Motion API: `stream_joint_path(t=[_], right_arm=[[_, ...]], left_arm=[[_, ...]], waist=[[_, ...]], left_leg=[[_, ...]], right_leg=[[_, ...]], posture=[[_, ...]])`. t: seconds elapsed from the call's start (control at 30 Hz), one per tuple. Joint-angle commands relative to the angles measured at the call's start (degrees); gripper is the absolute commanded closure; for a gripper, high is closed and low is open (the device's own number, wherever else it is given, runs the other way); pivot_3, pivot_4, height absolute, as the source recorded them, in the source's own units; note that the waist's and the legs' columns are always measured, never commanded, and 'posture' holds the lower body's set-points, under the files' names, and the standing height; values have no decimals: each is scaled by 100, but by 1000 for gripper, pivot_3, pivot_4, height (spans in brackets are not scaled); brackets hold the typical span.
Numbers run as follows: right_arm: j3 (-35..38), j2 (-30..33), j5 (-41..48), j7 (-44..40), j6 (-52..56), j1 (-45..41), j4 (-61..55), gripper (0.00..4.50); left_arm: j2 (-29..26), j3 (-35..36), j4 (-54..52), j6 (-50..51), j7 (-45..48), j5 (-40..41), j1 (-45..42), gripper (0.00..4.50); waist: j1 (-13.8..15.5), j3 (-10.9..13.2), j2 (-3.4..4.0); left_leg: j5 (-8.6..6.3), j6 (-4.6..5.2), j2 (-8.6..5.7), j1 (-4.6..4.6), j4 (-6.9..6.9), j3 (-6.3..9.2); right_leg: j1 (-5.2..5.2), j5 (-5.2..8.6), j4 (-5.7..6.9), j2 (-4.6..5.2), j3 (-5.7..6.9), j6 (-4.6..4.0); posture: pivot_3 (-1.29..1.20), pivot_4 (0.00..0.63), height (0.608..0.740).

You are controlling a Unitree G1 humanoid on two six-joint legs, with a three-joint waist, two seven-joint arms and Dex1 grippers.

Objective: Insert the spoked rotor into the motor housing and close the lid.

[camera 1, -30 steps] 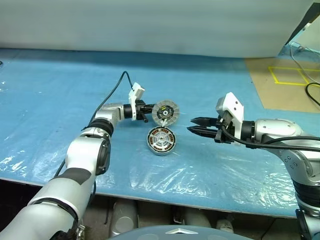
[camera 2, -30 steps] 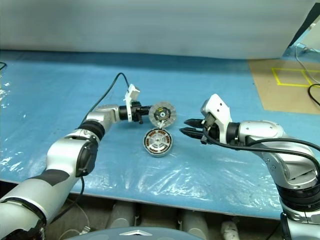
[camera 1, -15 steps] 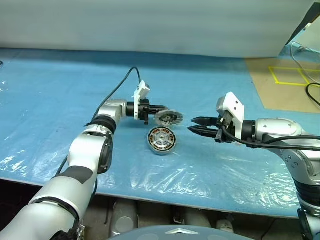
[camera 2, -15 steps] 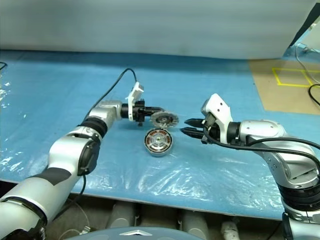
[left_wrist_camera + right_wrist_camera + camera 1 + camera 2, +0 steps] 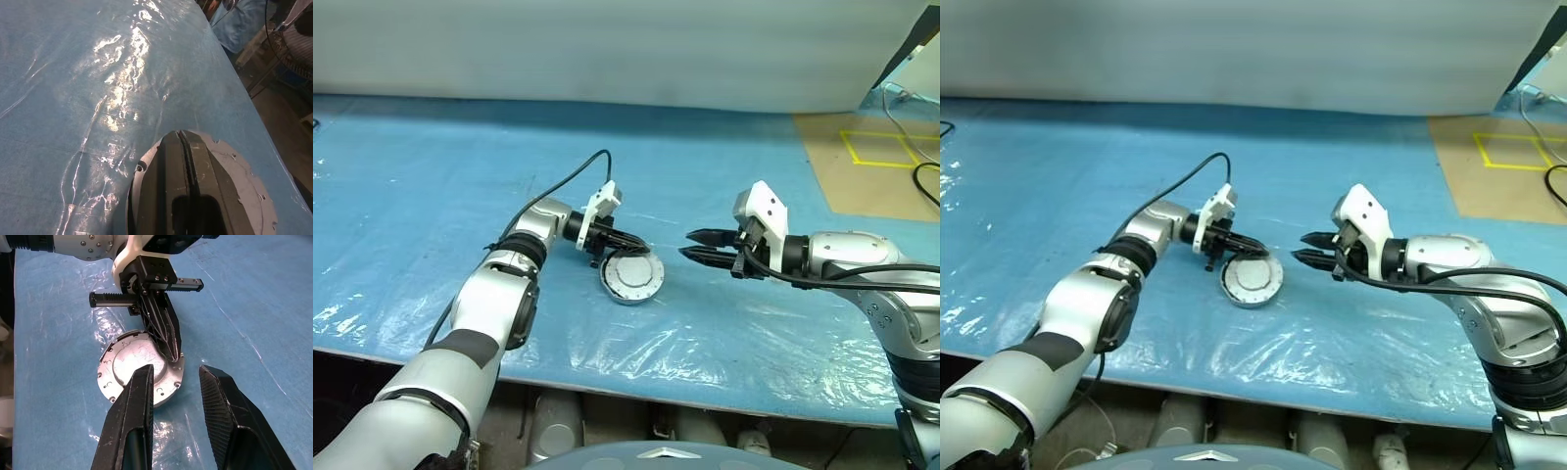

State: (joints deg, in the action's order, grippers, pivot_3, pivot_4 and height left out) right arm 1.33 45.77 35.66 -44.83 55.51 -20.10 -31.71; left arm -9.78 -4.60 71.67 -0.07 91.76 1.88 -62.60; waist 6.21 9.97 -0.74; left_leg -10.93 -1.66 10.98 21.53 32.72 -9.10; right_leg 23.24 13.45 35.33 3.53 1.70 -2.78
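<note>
Two grippers face each other over your blue plastic sheet (image 5: 431,196). Your left gripper (image 5: 1261,252) has its fingers pressed together, and the tips lie on the plain silver-grey face of the lid (image 5: 1252,281), at the part of its rim farthest from you; whether they nip the rim or merely rest on it, you cannot tell. The lid sits flat, silver face up, directly beneath those fingertips, covering the motor housing (image 5: 628,297), of which you see just a thin grey edge under the lid. Your right gripper (image 5: 689,245) hangs near the lid on the side opposite the left gripper, apart from it, its two fingers (image 5: 132,416) spread a little with nothing between them.
</note>
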Motion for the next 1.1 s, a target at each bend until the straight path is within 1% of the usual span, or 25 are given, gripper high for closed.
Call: stream_joint_path(t=[0.03,0.17,0.27,0.3,0.4,0.5,0.57,0.63,0.7,0.77,0.87,0.97,1.0,1.1], right_arm=[[8,-14,-22,6,-200,-119,-39,2990],[-66,40,-51,-192,-427,-126,33,2990],[-130,29,-58,-376,-606,-188,164,2990],[-185,13,-97,-412,-668,-225,225,2990],[-401,-55,-227,-533,-881,-331,420,2990],[-511,-192,-259,-588,-1003,-408,589,2990],[-583,-302,-296,-665,-1140,-441,762,2990],[-653,-380,-324,-778,-1262,-460,920,2990],[-760,-439,-393,-915,-1414,-493,1106,2645],[-865,-495,-453,-1090,-1551,-536,1317,2166],[-1058,-564,-536,-1393,-1744,-611,1643,1149],[-1274,-688,-714,-1615,-1960,-750,2053,173],[-1345,-751,-800,-1655,-2045,-819,2199,59],[-1557,-967,-1032,-1760,-2247,-1017,2564,59]], left_arm=[[-156,-320,-518,-70,74,428,136,4481],[-433,-413,-1310,230,74,1134,397,4481],[-556,-33,-2114,608,65,1524,703,4481],[-615,73,-2555,793,32,1650,908,4481],[-897,345,-4629,1780,-526,2170,1982,4481],[-1186,510,-6253,2537,-1131,2529,2959,4481],[-1499,549,-7378,2750,-1473,2577,3918,4481],[-1642,639,-8050,2825,-1879,2604,4575,4481],[-1716,750,-8397,2781,-2245,2593,4960,4500],[-1819,857,-8716,2789,-2509,2626,5308,4500],[-1835,968,-8865,2528,-2914,2496,5657,4500],[-1850,1001,-8768,2104,-3150,2308,5919,4500],[-1850,1019,-8741,2059,-3199,2333,5977,4500],[-1775,1086,-8723,1813,-3385,2374,6162,4500]], waist=[[-1,0,0],[-5,0,1],[-6,0,2],[-16,0,2],[-75,-2,5],[-84,1,10],[-107,0,12],[-105,4,18],[-64,7,23],[-60,8,23],[-84,7,24],[-107,7,24],[-111,7,24],[-174,7,25]], left_leg=[[0,0,0,0,0,0],[0,0,2,-1,-1,-1],[0,0,3,0,0,-2],[0,0,2,0,1,-2],[0,-1,5,-2,-1,-5],[-1,-1,16,-4,-10,-9],[-1,-2,31,-5,-10,-17],[-3,-5,36,-16,-23,-33],[-3,-3,39,-17,-28,-45],[-2,1,39,-18,-22,-76],[-2,3,39,-32,-14,-80],[-2,3,42,-42,-17,-83],[-2,3,46,-44,-18,-84],[-2,2,49,-43,-19,-86]], right_leg=[[0,2,0,0,0,-3],[1,6,2,-1,0,-9],[1,7,3,-1,1,-12],[1,7,3,0,1,-12],[1,8,3,0,-2,-15],[6,12,5,-8,-1,-21],[14,19,9,-13,0,-31],[12,24,2,-14,1,-38],[10,26,-4,-17,0,-39],[4,27,-6,-16,1,-39],[-3,26,-5,-14,-12,-38],[-5,26,-5,-18,-15,-37],[-5,26,-5,-22,-16,-37],[-1,26,-2,-26,-16,-38]], posture=[[0,150,740],[0,150,740],[0,150,740],[0,150,740],[0,150,740],[0,150,740],[0,150,740],[0,150,740],[0,150,740],[0,150,740],[0,150,740],[0,150,740],[0,150,740],[0,150,740]])
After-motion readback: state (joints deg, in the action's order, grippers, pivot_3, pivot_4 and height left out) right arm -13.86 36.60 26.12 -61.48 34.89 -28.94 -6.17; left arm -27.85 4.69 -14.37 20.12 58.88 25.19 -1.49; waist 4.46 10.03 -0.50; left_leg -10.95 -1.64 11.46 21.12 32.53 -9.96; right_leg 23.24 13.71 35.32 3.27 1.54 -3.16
